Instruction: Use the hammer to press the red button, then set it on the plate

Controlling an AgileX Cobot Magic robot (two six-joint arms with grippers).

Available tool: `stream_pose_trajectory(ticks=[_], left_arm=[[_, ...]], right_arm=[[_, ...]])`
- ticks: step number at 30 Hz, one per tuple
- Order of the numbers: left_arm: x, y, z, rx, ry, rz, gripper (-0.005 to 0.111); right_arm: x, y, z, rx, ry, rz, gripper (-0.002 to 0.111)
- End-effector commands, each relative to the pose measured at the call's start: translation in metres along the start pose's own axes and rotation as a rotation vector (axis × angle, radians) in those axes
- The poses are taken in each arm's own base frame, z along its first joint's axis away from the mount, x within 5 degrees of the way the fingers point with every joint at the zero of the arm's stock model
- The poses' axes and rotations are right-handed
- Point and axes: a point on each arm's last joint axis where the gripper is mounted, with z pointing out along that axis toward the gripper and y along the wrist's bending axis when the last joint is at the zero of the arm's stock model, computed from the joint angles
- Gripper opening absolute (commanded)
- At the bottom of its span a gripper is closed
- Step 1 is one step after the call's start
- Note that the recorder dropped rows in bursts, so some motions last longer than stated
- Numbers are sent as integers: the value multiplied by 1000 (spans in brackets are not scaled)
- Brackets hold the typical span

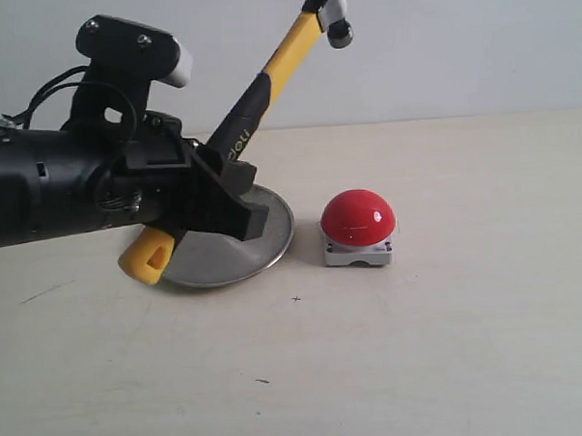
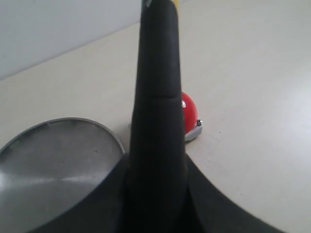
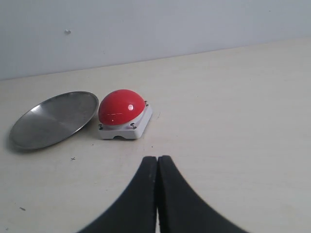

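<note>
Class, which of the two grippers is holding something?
The left gripper: it clamps the hammer by its black grip, head raised. The right gripper is shut on nothing.

Likely robot lab bench: plain beige tabletop, blank white wall, black robot arm.

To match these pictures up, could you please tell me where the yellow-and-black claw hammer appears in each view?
Exterior view: the yellow-and-black claw hammer slants from left of centre up to the top edge.
Left wrist view: its black grip fills the middle.
Right wrist view: not in it.
Shared landmark: the glossy red dome button.
</note>
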Motion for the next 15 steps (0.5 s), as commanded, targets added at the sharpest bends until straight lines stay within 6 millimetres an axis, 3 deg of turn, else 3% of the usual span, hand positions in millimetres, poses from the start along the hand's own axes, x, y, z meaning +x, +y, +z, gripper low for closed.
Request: stream_pose_trajectory(ticks=[1, 15], left_arm=[[-7, 12, -18, -4, -54, -65, 0], [0, 56, -52, 103, -147, -293, 0]], right_arm=[[2, 0, 0, -2, -2, -10, 0], [2, 0, 0, -2, -2, -10, 0]])
